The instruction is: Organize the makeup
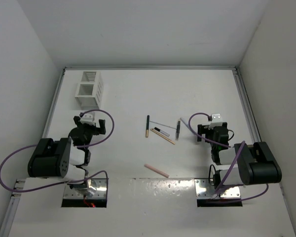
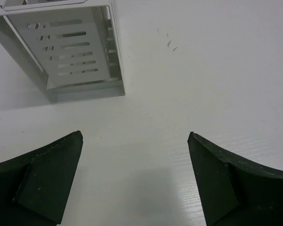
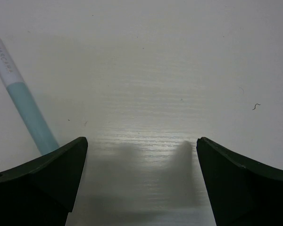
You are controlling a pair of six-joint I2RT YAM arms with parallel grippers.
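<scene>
The makeup lies loose mid-table: a black stick with a gold tip, a thin grey stick, a black-and-white one, a tan one, and a pale stick. A pink stick lies nearer the arms. My left gripper hangs open over bare table, nothing between its fingers. My right gripper is open too, to the right of the sticks. The right wrist view shows a light blue and white stick just left of its left finger.
A white slotted rack stands at the back left, just ahead of the left gripper. White walls close the table in on three sides. Purple cables loop off both arms.
</scene>
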